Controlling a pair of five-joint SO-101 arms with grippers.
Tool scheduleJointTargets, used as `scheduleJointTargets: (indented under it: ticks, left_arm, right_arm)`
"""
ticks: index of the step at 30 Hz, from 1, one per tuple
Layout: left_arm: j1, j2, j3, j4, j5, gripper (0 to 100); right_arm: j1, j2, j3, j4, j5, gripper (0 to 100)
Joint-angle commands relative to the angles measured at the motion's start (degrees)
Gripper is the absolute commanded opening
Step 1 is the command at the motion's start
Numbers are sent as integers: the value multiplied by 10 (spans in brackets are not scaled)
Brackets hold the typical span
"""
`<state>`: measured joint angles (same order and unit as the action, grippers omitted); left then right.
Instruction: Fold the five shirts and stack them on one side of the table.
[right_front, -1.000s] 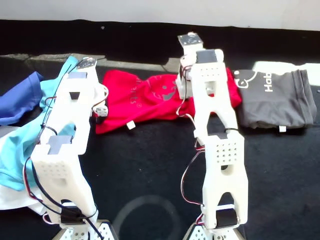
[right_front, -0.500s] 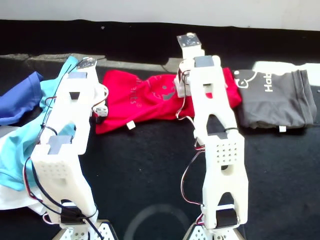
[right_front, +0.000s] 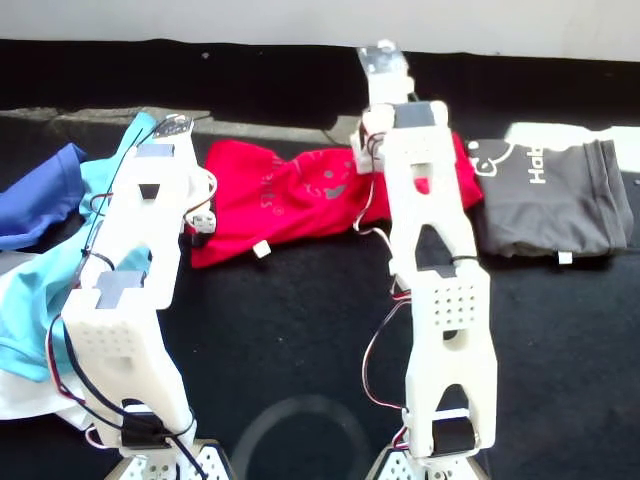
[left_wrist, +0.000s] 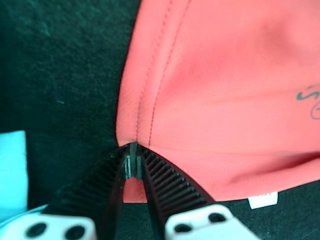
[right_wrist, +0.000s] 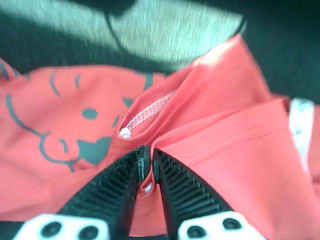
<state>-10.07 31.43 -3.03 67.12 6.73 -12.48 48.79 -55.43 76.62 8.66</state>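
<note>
A red shirt (right_front: 290, 200) with a grey cartoon print lies spread across the middle of the black table (right_front: 300, 320). My left gripper (left_wrist: 132, 165) is shut on the red shirt (left_wrist: 225, 100) at its hem corner, at the shirt's left end. My right gripper (right_wrist: 146, 167) is shut on the red shirt (right_wrist: 225, 150) at a raised fold near the collar, right of the shirt's middle. A folded grey shirt (right_front: 550, 200) lies at the right. Blue (right_front: 35, 195) and turquoise (right_front: 40, 290) shirts are heaped at the left.
A white garment (right_front: 25, 400) sticks out under the turquoise one at the left front. The two white arms (right_front: 440, 300) cover much of the table's middle. A pale strip (right_front: 250, 130) runs along the back of the table.
The right arm has lifted slightly and shifted toward the back with a fold right of the red shirt's middle pulled up. The left arm has stayed still.
</note>
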Motion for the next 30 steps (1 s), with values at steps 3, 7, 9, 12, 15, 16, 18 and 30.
scheduleJointTargets:
  ticks: [3,7,9,12,15,16,18,30]
  left_arm:
    - [-13,4,-5,-1,-3,10]
    - [-13,4,-5,-1,-3,10]
    - [-13,4,-5,-1,-3,10]
    - [-13,4,-7,1,-3,10]
    - [-12,-2,-10,4,-3,10]
    - [-12,-7,-18,4,-3,11]
    - [-13,-27,-36,29,-2,11]
    - [-15,16,-225,99,-1,149]
  right_arm:
    - [7,-15,-31,-52,14,6]
    - [4,35,-37,-88,14,6]
    - [1,66,-37,-102,14,6]
    - [2,95,-39,-105,14,9]
    - [7,91,-44,-86,13,43]
    - [7,85,-60,-68,12,77]
    - [7,68,-97,-21,11,155]
    - [7,42,-370,219,14,213]
